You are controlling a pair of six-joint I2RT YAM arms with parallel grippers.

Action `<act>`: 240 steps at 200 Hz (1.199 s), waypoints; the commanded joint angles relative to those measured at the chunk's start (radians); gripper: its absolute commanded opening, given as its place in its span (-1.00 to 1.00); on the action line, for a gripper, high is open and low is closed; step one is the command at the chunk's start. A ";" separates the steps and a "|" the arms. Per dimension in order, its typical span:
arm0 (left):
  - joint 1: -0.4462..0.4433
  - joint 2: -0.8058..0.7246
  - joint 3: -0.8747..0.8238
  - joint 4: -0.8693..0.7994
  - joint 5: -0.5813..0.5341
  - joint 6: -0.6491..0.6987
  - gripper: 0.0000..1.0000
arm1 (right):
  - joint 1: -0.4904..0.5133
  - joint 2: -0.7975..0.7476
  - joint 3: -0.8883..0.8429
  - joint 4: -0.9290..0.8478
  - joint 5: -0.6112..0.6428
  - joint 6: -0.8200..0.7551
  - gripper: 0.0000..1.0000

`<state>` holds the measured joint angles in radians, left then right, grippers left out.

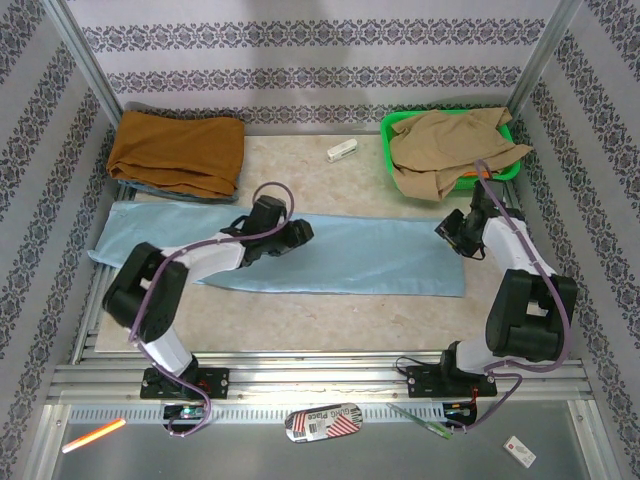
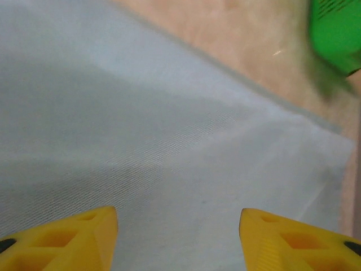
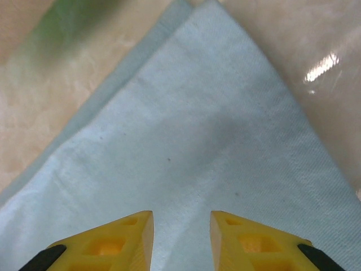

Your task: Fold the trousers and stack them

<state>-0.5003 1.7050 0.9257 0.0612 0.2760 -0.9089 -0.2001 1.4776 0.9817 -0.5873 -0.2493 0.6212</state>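
The pale blue trousers (image 1: 340, 255) lie in one long flat band across the marbled beige surface (image 1: 300, 320). They run from its left edge to a squared-off end near the right arm, and look doubled lengthwise.

My left hand (image 1: 298, 232) hovers over the middle of the band. Its yellow fingers (image 2: 79, 240) stand wide apart with nothing between them and smooth cloth below. My right hand (image 1: 452, 235) hangs over the right-hand end. Its fingers (image 3: 113, 240) are set to a narrow gap, and I see no cloth pinched in it.

From the right wrist, that end comes to a clean corner. A second layer peeks out just beside the upper edge, which I read as the fold lines sitting almost, not quite, flush. I judge both hands are placed to take the band across its length for the next fold.

The fabric is thin, with a fine woven grain and soft shallow ripples. It is likely to slide and sag when lifted.

A rust-orange garment (image 1: 180, 150) sits bunched at the back left, touching the trousers' far edge. A tan garment (image 1: 450, 145) spills from the green basket (image 1: 390, 125) at the back right, apart from the trousers.
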 commanded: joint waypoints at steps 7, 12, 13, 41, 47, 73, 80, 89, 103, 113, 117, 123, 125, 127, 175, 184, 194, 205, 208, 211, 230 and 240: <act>0.010 0.059 -0.040 0.026 -0.067 -0.022 0.17 | 0.014 -0.022 -0.036 0.025 -0.068 -0.045 -0.21; 0.015 0.057 -0.050 0.025 -0.072 -0.018 0.17 | 0.024 -0.022 -0.030 0.024 -0.071 -0.054 -0.18; 0.017 0.056 -0.051 0.025 -0.073 -0.017 0.17 | 0.026 -0.022 -0.029 0.022 -0.070 -0.055 -0.17; 0.052 0.022 -0.115 0.019 -0.109 0.005 0.17 | 0.095 0.012 0.028 -0.033 -0.029 -0.129 -0.04; 0.057 0.015 -0.127 0.014 -0.128 0.012 0.17 | 0.106 0.019 0.035 -0.040 -0.023 -0.137 0.00; 0.104 0.008 -0.147 -0.021 -0.150 0.049 0.16 | 0.148 0.063 0.062 -0.066 0.001 -0.168 0.08; 0.123 0.005 -0.157 -0.025 -0.146 0.054 0.16 | 0.160 0.077 0.070 -0.075 0.014 -0.178 0.11; 0.150 -0.005 -0.170 -0.024 -0.139 0.064 0.16 | 0.176 0.091 0.082 -0.093 0.038 -0.190 0.11; 0.192 -0.023 -0.190 -0.032 -0.130 0.083 0.16 | 0.191 0.105 0.092 -0.110 0.072 -0.205 0.13; 0.220 -0.039 -0.200 -0.040 -0.125 0.097 0.16 | 0.195 0.115 0.099 -0.126 0.102 -0.209 0.14; 0.231 -0.046 -0.203 -0.044 -0.123 0.104 0.16 | 0.195 0.118 0.103 -0.131 0.116 -0.213 0.14; 0.242 -0.056 -0.207 -0.048 -0.123 0.112 0.16 | 0.195 0.123 0.105 -0.139 0.141 -0.213 0.20; 0.246 -0.058 -0.208 -0.050 -0.121 0.112 0.16 | 0.195 0.124 0.106 -0.142 0.149 -0.214 0.21; 0.249 -0.061 -0.209 -0.050 -0.121 0.114 0.16 | 0.195 0.126 0.107 -0.145 0.156 -0.216 0.22; 0.266 -0.034 -0.199 -0.009 -0.062 0.111 0.16 | 0.198 0.256 0.138 -0.161 0.093 -0.230 0.42; 0.266 -0.025 -0.197 0.003 -0.049 0.106 0.16 | 0.206 0.278 0.147 -0.166 0.081 -0.235 0.41; 0.266 -0.018 -0.195 0.010 -0.039 0.102 0.16 | 0.219 0.297 0.154 -0.169 0.084 -0.235 0.40; 0.266 -0.015 -0.196 0.017 -0.033 0.100 0.16 | 0.225 0.321 0.160 -0.167 0.059 -0.235 0.40; 0.266 -0.015 -0.196 0.018 -0.031 0.098 0.16 | 0.225 0.329 0.162 -0.166 0.052 -0.234 0.41; 0.266 -0.015 -0.197 0.018 -0.031 0.097 0.16 | 0.225 0.338 0.167 -0.167 0.043 -0.233 0.40; 0.266 -0.021 -0.199 0.020 -0.022 0.093 0.16 | 0.221 0.365 0.173 -0.153 -0.026 -0.203 0.37; 0.266 -0.028 -0.199 0.016 -0.019 0.093 0.16 | 0.226 0.365 0.166 -0.136 -0.028 -0.188 0.37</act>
<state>-0.2462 1.6474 0.7399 0.1207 0.2344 -0.8181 0.0177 1.8244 1.1362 -0.7441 -0.1860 0.4118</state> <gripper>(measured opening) 0.579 0.685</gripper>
